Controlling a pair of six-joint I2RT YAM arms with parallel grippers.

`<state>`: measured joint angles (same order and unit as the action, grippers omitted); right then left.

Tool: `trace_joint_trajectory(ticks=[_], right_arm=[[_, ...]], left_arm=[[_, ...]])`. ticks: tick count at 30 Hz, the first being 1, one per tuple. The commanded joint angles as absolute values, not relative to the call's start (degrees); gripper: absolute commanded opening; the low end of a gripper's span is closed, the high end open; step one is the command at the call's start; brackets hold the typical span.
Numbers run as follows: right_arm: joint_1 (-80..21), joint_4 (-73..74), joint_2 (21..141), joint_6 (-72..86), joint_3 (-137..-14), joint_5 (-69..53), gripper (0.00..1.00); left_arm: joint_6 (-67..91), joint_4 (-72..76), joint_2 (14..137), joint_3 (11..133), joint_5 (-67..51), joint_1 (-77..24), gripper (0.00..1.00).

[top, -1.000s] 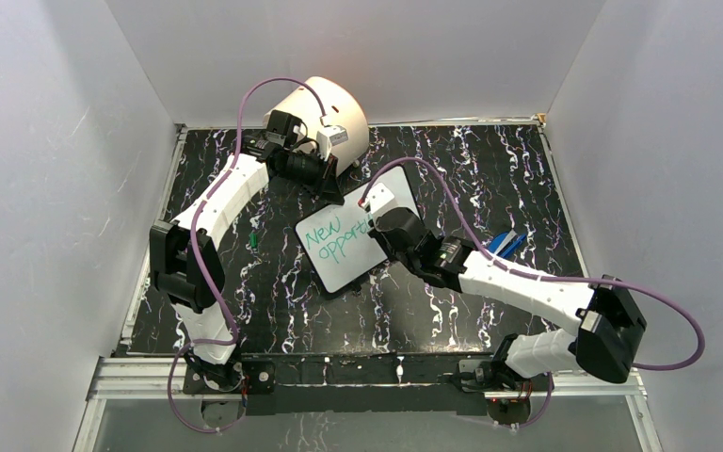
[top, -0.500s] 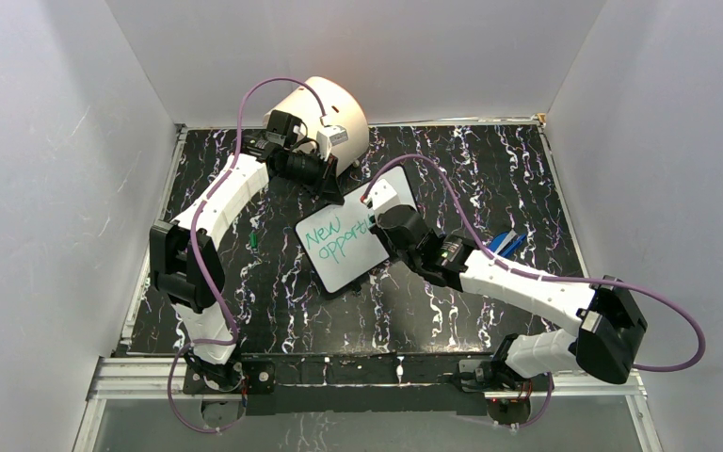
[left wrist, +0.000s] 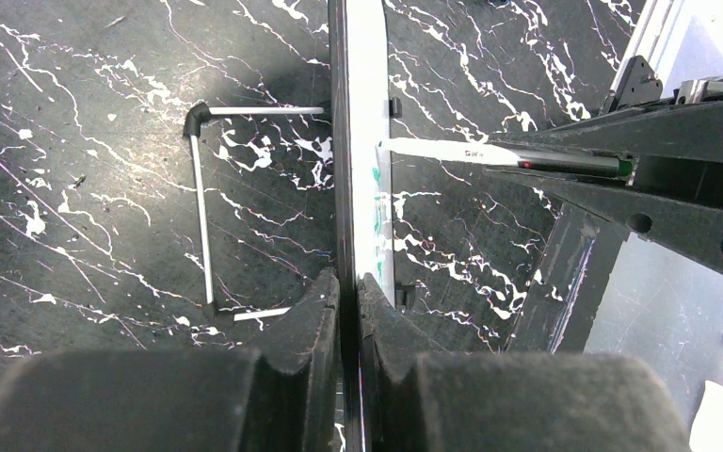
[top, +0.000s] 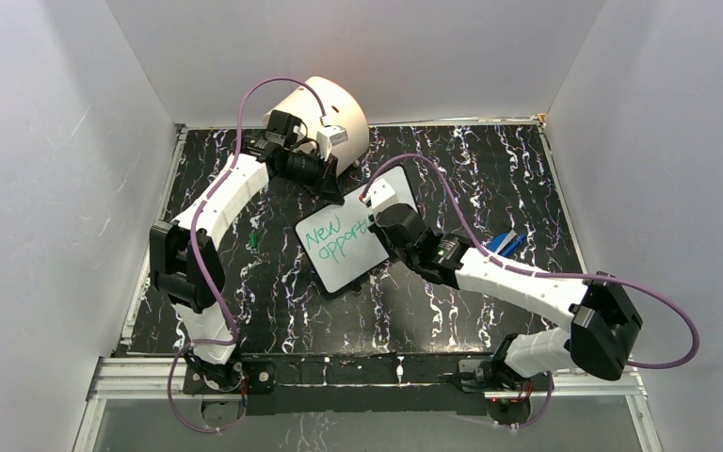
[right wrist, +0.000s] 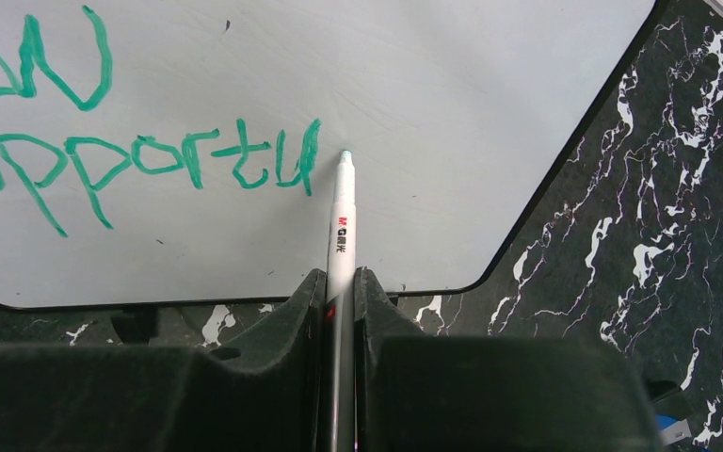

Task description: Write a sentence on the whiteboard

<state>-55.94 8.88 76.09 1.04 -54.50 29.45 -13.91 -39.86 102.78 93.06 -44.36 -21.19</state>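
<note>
The whiteboard (top: 344, 247) stands tilted on its wire stand in the middle of the black marbled table. My left gripper (left wrist: 347, 282) is shut on the whiteboard's (left wrist: 367, 113) top edge, seen edge-on. Green lettering, the sentence (right wrist: 141, 160), reads "New" over "opportu". My right gripper (right wrist: 340, 280) is shut on a white marker (right wrist: 341, 226). Its tip sits against the whiteboard (right wrist: 452, 104) just right of the last letter. In the top view the right gripper (top: 384, 224) covers the board's right half, and the sentence (top: 331, 237) shows on the left half.
A big cream cylinder (top: 325, 108) lies at the back behind the left arm. A blue object (top: 506, 242) lies behind the right arm, and a small green cap (top: 254, 241) sits left of the board. The wire stand (left wrist: 202, 207) shows behind the board.
The right arm's elbow has shifted slightly left and forward. The board and left arm have stayed put.
</note>
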Motion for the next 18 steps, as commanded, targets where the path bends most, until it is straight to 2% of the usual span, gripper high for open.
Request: trace_joint_trajectory(ticks=[1,18], right_arm=[[-55.47,5.50,76.06,0.62,-56.24,30.04,0.00],[-55.19,4.18,76.51,0.44,-56.98,28.58,0.00]], left_arm=[[-15.64,-45.62,103.43,92.19,-43.52,-22.50,0.00],[-15.73,-45.88,103.76,92.24,-43.73,-22.60,0.00]])
